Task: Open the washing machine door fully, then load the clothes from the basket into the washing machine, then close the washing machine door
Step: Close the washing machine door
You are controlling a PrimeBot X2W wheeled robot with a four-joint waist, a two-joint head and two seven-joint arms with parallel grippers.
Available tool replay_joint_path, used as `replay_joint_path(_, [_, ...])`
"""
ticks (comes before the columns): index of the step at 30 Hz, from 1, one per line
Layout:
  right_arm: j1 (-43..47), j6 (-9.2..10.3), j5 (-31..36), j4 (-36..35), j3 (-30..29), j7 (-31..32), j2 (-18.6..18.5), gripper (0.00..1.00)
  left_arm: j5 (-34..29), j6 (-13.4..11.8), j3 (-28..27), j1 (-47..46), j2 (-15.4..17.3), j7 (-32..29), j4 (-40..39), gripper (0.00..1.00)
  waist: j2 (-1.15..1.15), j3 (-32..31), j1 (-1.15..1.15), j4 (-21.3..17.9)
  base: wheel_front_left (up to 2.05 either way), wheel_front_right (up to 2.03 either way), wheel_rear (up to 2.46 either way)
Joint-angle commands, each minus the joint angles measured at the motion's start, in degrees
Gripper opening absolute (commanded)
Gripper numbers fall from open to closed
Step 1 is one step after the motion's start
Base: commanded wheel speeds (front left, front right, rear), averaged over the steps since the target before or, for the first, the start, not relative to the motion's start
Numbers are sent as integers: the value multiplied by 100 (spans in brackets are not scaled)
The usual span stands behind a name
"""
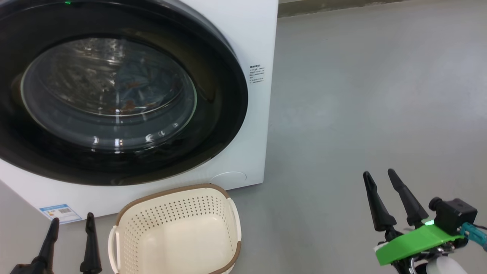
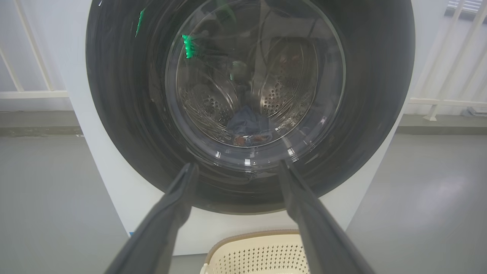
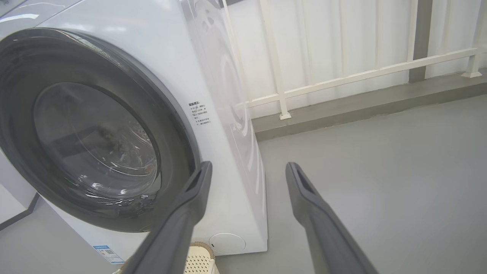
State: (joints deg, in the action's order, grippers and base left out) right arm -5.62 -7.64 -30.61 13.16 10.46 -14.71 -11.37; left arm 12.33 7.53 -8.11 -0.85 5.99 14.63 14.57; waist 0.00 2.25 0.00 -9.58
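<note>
door (image 1: 213, 125) shut on washing machine (image 1: 253, 34) | clothes (image 2: 247, 122) inside machine, behind glass | basket (image 1: 179, 232) empty, just before machine | left gripper (image 1: 73, 217), right gripper (image 1: 378, 173): fingers spread, empty | all steps look done

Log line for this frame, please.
door: shut | clothes: inside washer | basket: empty | left end effector: open, free | right end effector: open, free

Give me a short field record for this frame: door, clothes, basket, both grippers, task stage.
door: washing machine door shut against the washing machine
clothes: clothes inside the machine, seen through the door
basket: basket empty, on the floor before the machine
left gripper: open, holding nothing
right gripper: open, holding nothing
stage: loading and closing appear done
</note>
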Motion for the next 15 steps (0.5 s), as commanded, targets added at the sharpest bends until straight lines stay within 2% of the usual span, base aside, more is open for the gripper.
replay_joint_path(1, [43,15,103,-153,47,-29,-77,100,-63,-4,-237,-52,90,37,-99,100,0,-15,0,-34,0,0,0])
replay_joint_path(15, [98,15,125,-166,-28,-29,-43,100,-83,-4,-360,64,38,37,-85,100,0,-28,0,-7,0,0,0])
